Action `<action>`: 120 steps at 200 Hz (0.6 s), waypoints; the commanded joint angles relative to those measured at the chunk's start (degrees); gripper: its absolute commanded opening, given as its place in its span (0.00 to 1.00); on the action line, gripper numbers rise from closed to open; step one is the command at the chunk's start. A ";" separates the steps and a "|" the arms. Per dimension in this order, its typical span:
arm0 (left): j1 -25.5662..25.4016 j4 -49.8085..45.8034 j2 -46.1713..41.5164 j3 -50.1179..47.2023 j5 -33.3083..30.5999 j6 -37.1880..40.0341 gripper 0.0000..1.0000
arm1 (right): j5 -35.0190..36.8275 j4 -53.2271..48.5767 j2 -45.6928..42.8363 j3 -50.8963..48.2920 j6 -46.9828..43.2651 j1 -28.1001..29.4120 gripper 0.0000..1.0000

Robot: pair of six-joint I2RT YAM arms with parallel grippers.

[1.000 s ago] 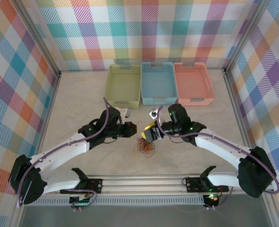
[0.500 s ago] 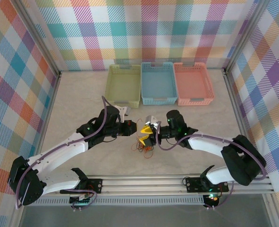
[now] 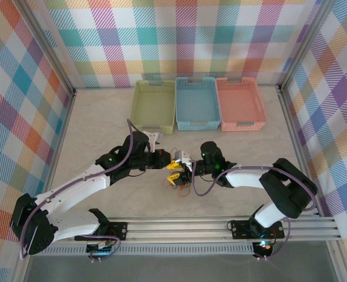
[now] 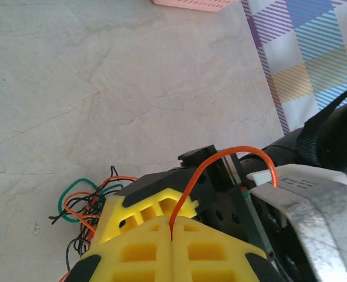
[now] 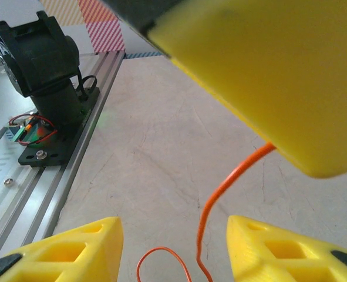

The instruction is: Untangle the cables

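I am working in a robot test lab. Bright checked walls (image 3: 220, 35) box in a pale worktop (image 3: 103, 117). My left arm (image 3: 73, 194) and right arm (image 3: 255, 176) are bolted to a metal rail (image 3: 179, 226). Three plastic baskets (image 3: 196, 103) sit in a row.

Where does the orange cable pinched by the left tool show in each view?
Top external: orange cable at centre, just below where the tools meet.
Left wrist: arcs up from the shut left tool, bottom centre.
Right wrist: drops from upper right to bottom centre, inside the open right tool.
Shared landmark: the left tool's yellow fingers.
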 commanded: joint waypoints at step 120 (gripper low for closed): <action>-0.59 2.34 2.40 7.52 3.55 -1.05 0.00 | -1.00 -0.66 1.84 2.15 -2.11 0.61 0.31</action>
